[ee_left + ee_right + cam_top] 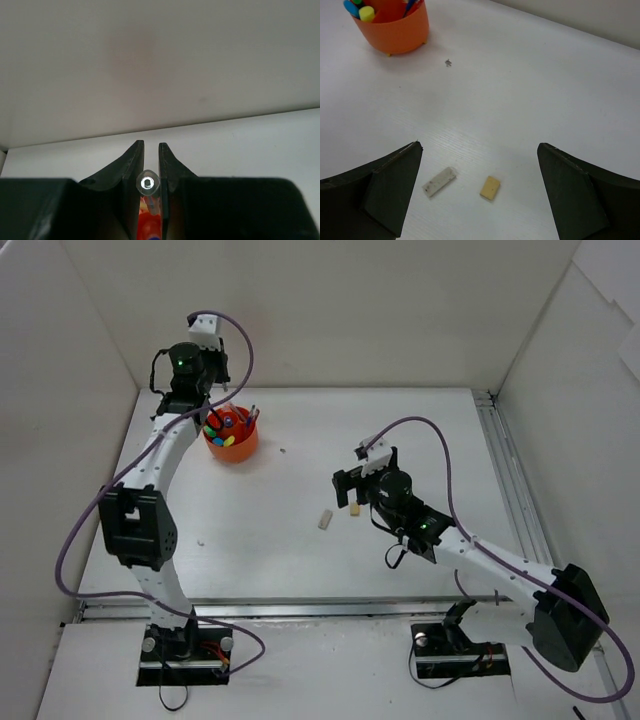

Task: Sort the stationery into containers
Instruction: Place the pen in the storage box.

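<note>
The orange organizer (231,443) stands at the back left with several pens and highlighters in it; it also shows in the right wrist view (395,30). My left gripper (221,358) hangs over it, shut on a clear tube (148,183) that points down into the orange (146,224) below. My right gripper (347,490) is open and empty above mid-table. Between its fingers (479,146) lie a greyish-white eraser (439,181) and a beige eraser (490,188), flat on the table and apart; both show from above, greyish-white eraser (324,519), beige eraser (355,507).
White walls close in the table at the left, back and right. A metal rail (505,490) runs along the right side. A small dark speck (448,62) lies on the table between the organizer and the erasers.
</note>
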`<state>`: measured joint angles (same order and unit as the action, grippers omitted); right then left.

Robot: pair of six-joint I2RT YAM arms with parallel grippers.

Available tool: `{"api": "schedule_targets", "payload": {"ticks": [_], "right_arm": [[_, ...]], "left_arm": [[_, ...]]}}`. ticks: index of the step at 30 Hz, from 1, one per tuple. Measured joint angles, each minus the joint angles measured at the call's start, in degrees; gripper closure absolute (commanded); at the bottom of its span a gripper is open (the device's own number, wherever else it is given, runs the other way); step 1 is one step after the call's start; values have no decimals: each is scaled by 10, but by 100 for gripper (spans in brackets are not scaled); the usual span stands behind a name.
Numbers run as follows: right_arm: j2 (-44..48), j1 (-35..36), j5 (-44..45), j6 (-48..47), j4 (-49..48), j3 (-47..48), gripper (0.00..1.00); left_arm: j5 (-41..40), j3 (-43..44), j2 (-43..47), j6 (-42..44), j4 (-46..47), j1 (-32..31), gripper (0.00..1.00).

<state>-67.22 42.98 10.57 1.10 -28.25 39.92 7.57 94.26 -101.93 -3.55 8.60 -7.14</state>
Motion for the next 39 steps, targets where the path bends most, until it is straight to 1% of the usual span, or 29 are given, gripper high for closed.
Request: {"api": "schedule_targets", "payload": {"ticks": [2,4,7,11,19,29,39], "right_arm": [[-2,-20,-5,0,18,0,2],[-6,-36,-13,1,31,2,2],[-23,-62,-32,5,45,8,2],[-43,-87,-60,12,58,14,2],[-54,-111,-110,29,63,15,2],[-56,-119,-122,36,67,15,2],[-58,-123,-123,36,67,15,2]], "left_arm": [[6,79,-72,2,-11,11,100],[16,133,-128,-1,-17,21,100],[21,165,-185,-7,-26,33,100],[29,165,-220,-19,-35,50,100],[52,130,-223,-41,-6,69,100],[136,129,-263,-117,58,89,100],[162,128,-285,-118,59,92,100]]}}
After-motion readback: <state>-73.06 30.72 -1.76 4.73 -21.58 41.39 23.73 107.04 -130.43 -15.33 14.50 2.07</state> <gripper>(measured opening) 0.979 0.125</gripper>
